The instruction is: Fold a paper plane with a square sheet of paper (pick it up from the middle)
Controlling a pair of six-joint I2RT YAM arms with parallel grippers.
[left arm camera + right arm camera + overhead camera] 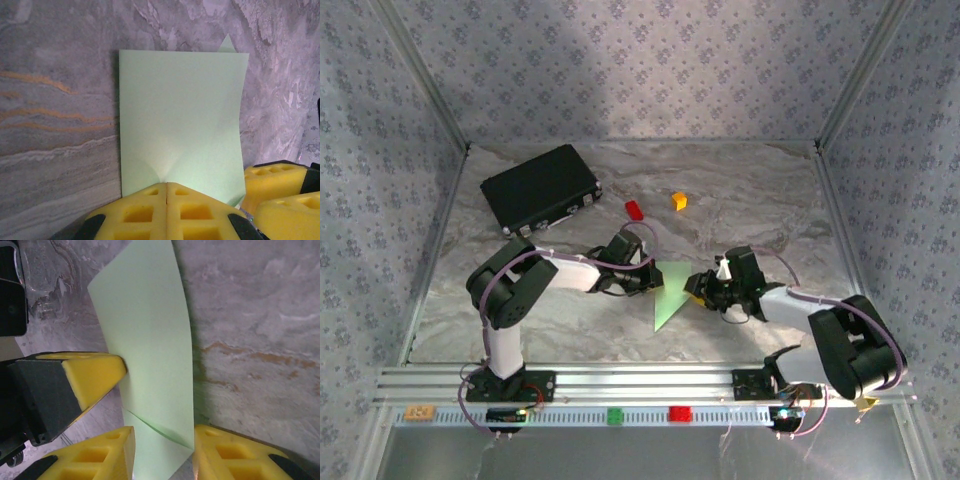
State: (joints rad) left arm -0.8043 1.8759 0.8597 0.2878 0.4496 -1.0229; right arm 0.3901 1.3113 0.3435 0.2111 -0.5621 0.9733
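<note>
Two robot arms are meeting at the middle of a grey marbled counter (760,200), with a green paper sheet (668,295) between their grippers. Seen from above, the sheet is showing as a pale green triangle, its point aiming toward the near edge of the counter. The left gripper (640,277) is reaching in from the sheet's left side and the right gripper (700,287) from its right.

In the left wrist view, the left gripper (166,192) is fully closed, its two yellow foam fingers pressing together with no gap. It is pinching the near edge of the sheet (180,110), and faint wrinkles are fanning out from the pinch. The sheet is stretching away as a tall rectangle, with a small pointed tip peeking out behind its far right corner.

In the right wrist view, the right gripper (164,442) is standing partly open, its yellow fingers sitting on either side of the sheet (150,325). The sheet is bowing gently and carrying a diagonal crease near the fingers. Whether the pads are pressing on the paper cannot be told. A yellow finger of the left gripper is touching the sheet's left edge.

Farther back, a black rectangular case (540,187) is lying at the far left. A red block (634,209) and an orange block (678,200) are sitting apart to its right.
</note>
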